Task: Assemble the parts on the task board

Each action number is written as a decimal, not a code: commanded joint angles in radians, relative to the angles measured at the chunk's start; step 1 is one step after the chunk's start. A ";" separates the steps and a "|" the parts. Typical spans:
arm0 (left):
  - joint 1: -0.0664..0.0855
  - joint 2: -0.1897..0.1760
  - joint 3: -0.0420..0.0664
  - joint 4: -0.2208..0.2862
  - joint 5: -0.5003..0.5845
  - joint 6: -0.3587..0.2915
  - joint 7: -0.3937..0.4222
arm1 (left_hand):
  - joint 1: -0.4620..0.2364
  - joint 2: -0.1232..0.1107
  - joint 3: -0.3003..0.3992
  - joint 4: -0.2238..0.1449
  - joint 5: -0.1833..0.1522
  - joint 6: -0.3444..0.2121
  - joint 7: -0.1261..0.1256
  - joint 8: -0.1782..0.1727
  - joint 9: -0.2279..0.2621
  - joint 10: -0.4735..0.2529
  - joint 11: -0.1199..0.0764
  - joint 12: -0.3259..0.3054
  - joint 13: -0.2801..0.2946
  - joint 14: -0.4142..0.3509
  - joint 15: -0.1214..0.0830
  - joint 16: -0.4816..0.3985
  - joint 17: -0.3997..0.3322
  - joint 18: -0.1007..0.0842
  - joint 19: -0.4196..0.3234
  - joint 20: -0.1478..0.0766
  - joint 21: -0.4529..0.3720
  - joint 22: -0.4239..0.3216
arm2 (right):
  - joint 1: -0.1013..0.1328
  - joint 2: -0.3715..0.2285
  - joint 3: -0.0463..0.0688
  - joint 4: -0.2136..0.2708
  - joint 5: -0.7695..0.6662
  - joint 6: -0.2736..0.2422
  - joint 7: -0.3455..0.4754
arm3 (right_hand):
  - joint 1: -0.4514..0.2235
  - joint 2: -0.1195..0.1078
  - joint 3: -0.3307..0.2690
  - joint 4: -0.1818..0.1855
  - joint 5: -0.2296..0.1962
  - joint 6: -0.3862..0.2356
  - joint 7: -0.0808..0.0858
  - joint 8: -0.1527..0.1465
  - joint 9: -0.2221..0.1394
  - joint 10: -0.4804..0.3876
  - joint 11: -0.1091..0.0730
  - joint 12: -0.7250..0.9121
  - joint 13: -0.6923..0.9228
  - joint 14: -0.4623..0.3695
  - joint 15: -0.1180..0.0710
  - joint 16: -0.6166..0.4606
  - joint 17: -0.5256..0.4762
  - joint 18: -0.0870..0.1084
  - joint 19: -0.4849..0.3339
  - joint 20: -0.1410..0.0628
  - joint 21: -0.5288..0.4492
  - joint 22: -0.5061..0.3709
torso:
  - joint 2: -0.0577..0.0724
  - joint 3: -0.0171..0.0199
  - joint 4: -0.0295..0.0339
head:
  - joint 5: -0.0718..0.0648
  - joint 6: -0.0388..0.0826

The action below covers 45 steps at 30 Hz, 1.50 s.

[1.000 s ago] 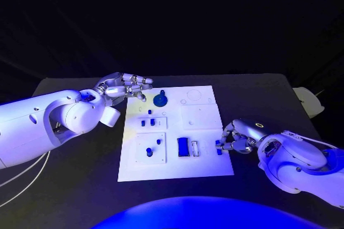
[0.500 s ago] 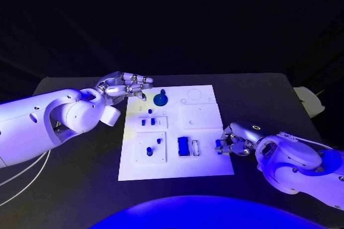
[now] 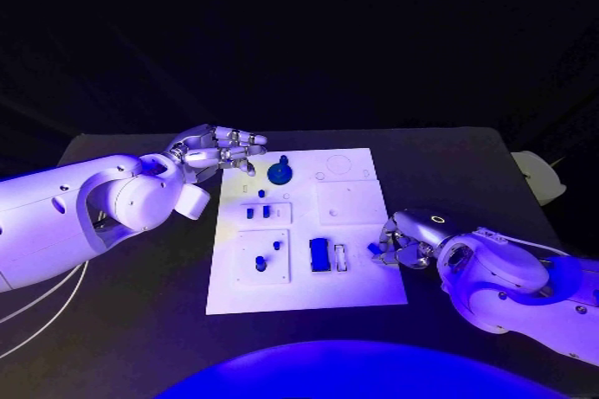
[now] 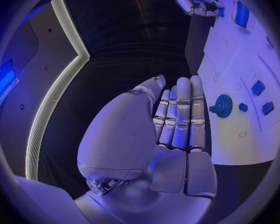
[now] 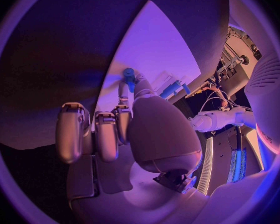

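Note:
The white task board (image 3: 356,286) lies mid-table. On it sit a blue gear (image 3: 280,170) (image 4: 224,105), a small peg (image 3: 261,193), two small blue pieces (image 3: 257,213), another piece (image 3: 260,264) and a blue block (image 3: 319,254). My left hand (image 3: 219,150) (image 4: 177,124) hovers by the board's far left corner, fingers extended and holding nothing. My right hand (image 3: 406,243) (image 5: 115,129) is at the board's right edge and pinches a small blue part (image 3: 375,247) (image 5: 129,77) between thumb and fingertip.
A white object (image 3: 539,176) lies at the table's right edge. Cables (image 3: 44,317) hang beside the left arm. The black table (image 3: 462,165) stretches around the board.
My right hand has shifted slightly towards the board, and the small blue part in it has stayed at about the same height. The left hand has stayed put.

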 commanded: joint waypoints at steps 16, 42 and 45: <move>0.001 0.000 0.000 0.005 0.003 0.020 0.002 | -0.009 0.003 0.001 -0.007 0.000 -0.006 0.000 0.003 0.001 -0.004 0.000 0.002 0.001 -0.003 0.004 -0.006 -0.001 0.013 -0.004 0.004 -0.005 -0.001 | -0.008 0.016 -0.007 -0.021 -0.086 0.098 -0.016 | 0.110 0.049 0.105 -0.030 0.040 0.009 -0.003 -0.021 -0.003 0.001 -0.010 -0.017 -0.069 0.085 -0.008 -0.007 0.166 -0.003 0.032 -0.006 -0.004 0.208 | -0.001 -0.0002 -0.0002 | 0.001 0.000; 0.001 0.000 0.000 0.006 0.003 0.020 0.003 | -0.009 0.003 0.001 -0.007 0.000 -0.006 0.000 0.003 0.001 -0.004 0.000 0.002 0.001 -0.003 0.004 -0.006 -0.001 0.013 -0.004 0.004 -0.005 -0.001 | 0.025 0.016 -0.003 0.078 0.147 -0.105 -0.012 | 0.002 -0.040 0.334 0.011 0.144 0.021 -0.001 -0.035 0.008 0.013 -0.009 -0.009 -0.061 0.088 -0.007 -0.002 0.179 -0.006 0.039 -0.005 0.014 0.212 | 0.000 0.0002 0.0005 | -0.001 -0.001; 0.001 0.000 0.000 0.006 0.003 0.020 0.003 | -0.009 0.003 0.001 -0.007 0.000 -0.006 0.000 0.003 0.001 -0.004 0.000 0.002 0.001 -0.003 0.004 -0.006 -0.001 0.013 -0.004 0.004 -0.005 -0.001 | 0.026 0.025 -0.003 0.080 0.169 -0.105 -0.013 | -0.006 -0.044 0.342 0.014 0.145 0.022 -0.001 -0.034 0.009 0.015 -0.010 -0.007 -0.059 0.088 -0.007 -0.001 0.180 -0.006 0.039 -0.005 0.015 0.212 | 0.000 -0.0001 0.0005 | -0.002 0.000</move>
